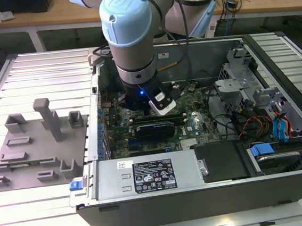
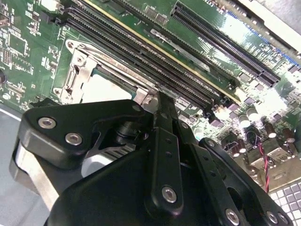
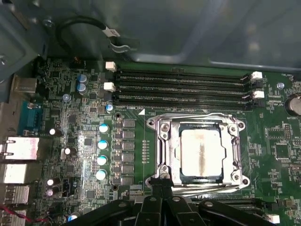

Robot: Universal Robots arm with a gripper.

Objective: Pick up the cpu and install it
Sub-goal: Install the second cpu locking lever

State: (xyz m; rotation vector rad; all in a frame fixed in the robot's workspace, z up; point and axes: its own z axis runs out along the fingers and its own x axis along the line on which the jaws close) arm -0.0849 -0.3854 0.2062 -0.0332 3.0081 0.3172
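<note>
On the exterior view's left a grey fixture plate (image 1: 34, 151) with upright pegs lies on the slatted table (image 1: 39, 65), just beside the open computer case (image 1: 201, 193). Next along, the arm (image 1: 130, 35) reaches straight down into the case, over the green motherboard (image 1: 187, 125), with the labelled silver box (image 1: 149, 174) along the case's near edge and a tangle of drive bays and coloured cables (image 1: 259, 124) further to the exterior view's right. In the first wrist view the cpu (image 3: 201, 151) sits flat inside the metal socket frame (image 3: 162, 150), below the rows of black memory slots (image 3: 183, 84). The gripper (image 3: 159, 181) hangs just at the frame's edge, its black fingers drawn together to a narrow tip with nothing between them; in the second wrist view that tip (image 2: 162, 99) stands right beside the frame's corner.
</note>
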